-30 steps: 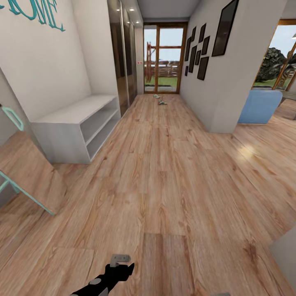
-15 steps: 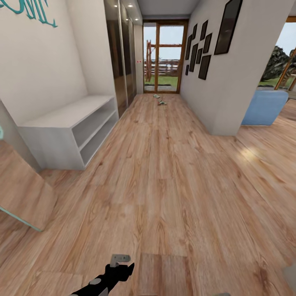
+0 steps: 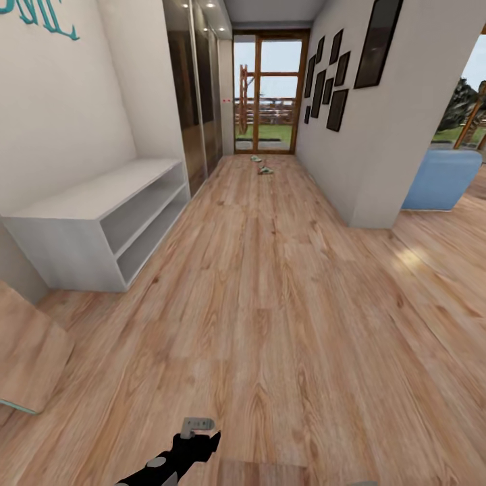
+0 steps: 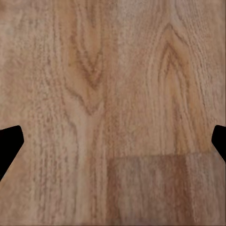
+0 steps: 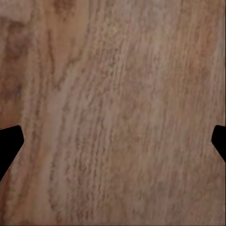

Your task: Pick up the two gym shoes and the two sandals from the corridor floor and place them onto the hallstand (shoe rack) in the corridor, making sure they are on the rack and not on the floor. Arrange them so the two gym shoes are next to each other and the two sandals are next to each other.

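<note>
Two small white-and-green gym shoes (image 3: 256, 158) (image 3: 266, 170) lie far down the corridor floor (image 3: 270, 304), close to the glass door. The sandals are out of view. The white hallstand (image 3: 94, 196) stands against the left wall, its top and both shelf levels bare. My left arm (image 3: 179, 453) reaches in low at the near edge of the head view. Over bare planks, my left gripper (image 4: 113, 141) is open, its black fingertips (image 4: 9, 143) at the frame's sides. My right gripper (image 5: 113, 141) is open the same way, with nothing between the fingers.
A dark glass-fronted wardrobe (image 3: 192, 94) lines the left wall beyond the hallstand. A wall corner (image 3: 368, 202) juts in on the right, with a blue armchair (image 3: 442, 179) behind it. A wooden panel (image 3: 27, 358) leans at the near left.
The whole picture has shifted: the camera has moved forward along the corridor, so the hallstand and the leaning panel sit lower and further left. The left arm holds the same pose.
</note>
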Robot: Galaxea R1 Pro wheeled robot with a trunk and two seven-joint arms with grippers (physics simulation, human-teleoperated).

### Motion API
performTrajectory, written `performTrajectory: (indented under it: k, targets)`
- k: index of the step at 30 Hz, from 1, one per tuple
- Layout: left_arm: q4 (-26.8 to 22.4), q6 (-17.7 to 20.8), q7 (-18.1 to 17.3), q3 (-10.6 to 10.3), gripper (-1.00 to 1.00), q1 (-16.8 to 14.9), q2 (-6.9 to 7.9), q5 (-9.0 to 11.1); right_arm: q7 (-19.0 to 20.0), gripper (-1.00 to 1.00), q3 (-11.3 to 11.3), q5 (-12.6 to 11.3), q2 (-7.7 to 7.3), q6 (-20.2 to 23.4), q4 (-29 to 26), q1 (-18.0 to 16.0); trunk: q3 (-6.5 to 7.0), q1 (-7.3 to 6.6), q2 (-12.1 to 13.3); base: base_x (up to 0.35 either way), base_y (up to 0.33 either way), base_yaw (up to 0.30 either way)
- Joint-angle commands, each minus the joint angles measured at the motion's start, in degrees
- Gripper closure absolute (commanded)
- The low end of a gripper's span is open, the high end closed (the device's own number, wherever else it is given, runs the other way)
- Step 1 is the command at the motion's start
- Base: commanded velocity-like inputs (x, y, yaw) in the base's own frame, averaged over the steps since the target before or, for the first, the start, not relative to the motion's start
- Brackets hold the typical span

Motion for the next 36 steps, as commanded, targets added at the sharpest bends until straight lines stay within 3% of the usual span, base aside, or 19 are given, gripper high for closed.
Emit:
performTrajectory:
  k: [1, 36]
  targets:
    - [0.0, 0.0, 0.0, 0.0, -1.0, 0.0, 0.0, 0.0, 0.0, -1.0, 0.0, 0.0, 0.0, 0.0, 0.0, 0.0, 0.0, 0.0, 0.0, 0.346, -0.092, 0.0]
    - [-0.1, 0.0, 0.1, 0.1, -1.0, 0.0, 0.0, 0.0, 0.0, -1.0, 0.0, 0.0, 0.0, 0.0, 0.1, 0.1, 0.0, 0.0, 0.0, 0.346, -0.036, 0.0]
